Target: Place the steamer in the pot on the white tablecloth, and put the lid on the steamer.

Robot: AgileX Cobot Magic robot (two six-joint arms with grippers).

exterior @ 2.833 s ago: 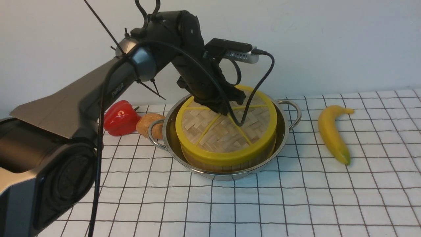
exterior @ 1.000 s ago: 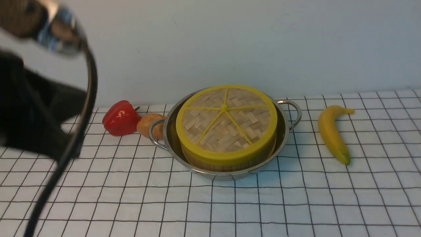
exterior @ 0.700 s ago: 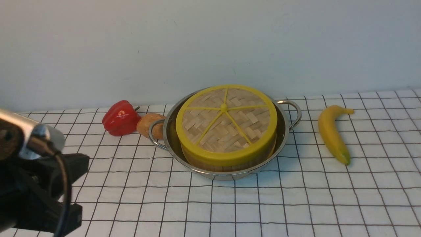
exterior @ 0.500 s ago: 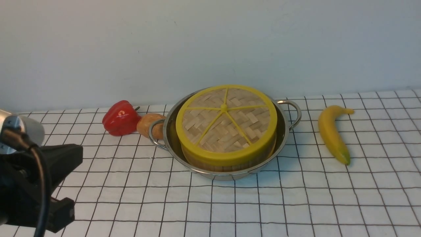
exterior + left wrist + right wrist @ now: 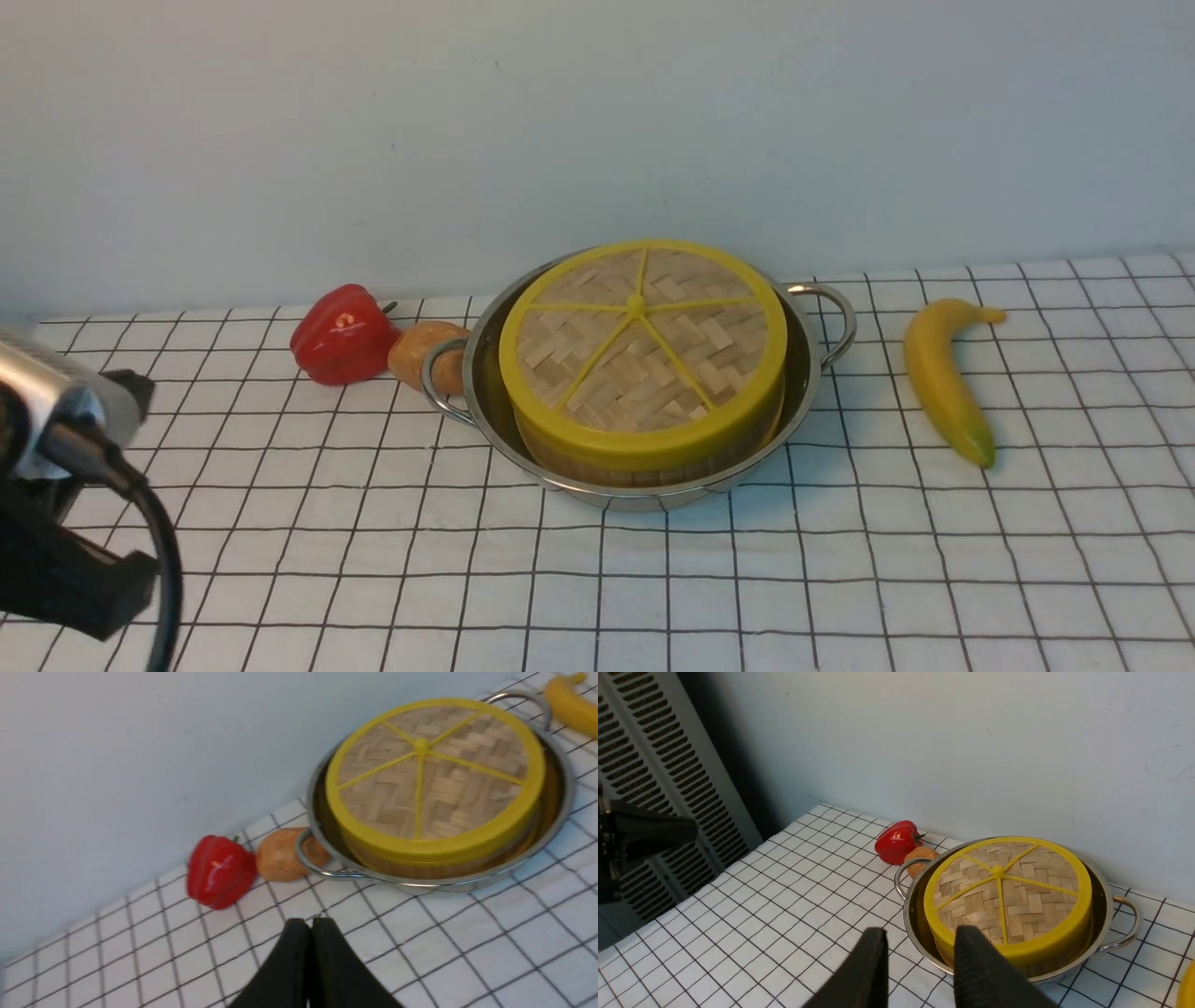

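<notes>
No brand, label or writing can be read on any of the things in view. The pot is a wide, shallow, shiny steel vessel with 2 looped wire handles, one on its left side and one on its right, so the line through the handles runs across the front view. It stands on the white tablecloth, a cloth with a thin black grid of squares that covers the tabletop. Inside the pot sits the steamer, of which only a band of pale bamboo wall shows below the cover; it is a little narrower than the pot, leaving a ring of steel around it. The lid lies flat on top of the steamer: a woven-bamboo disc with a thick yellow rim, 5 yellow spokes and a small yellow knob at the centre, its face turned upward. Just left of the pot, touching or nearly touching its left handle, lies a brown rounded item, and beyond that a red bell pepper. To the right of the pot, apart from it, lies a banana, its long axis running from the back wall toward the camera. The left gripper is well to the left of the pot, its fingers pressed together on nothing. The right gripper hangs on the near side of the pot, its fingers parted with a clear gap and holding nothing.
</notes>
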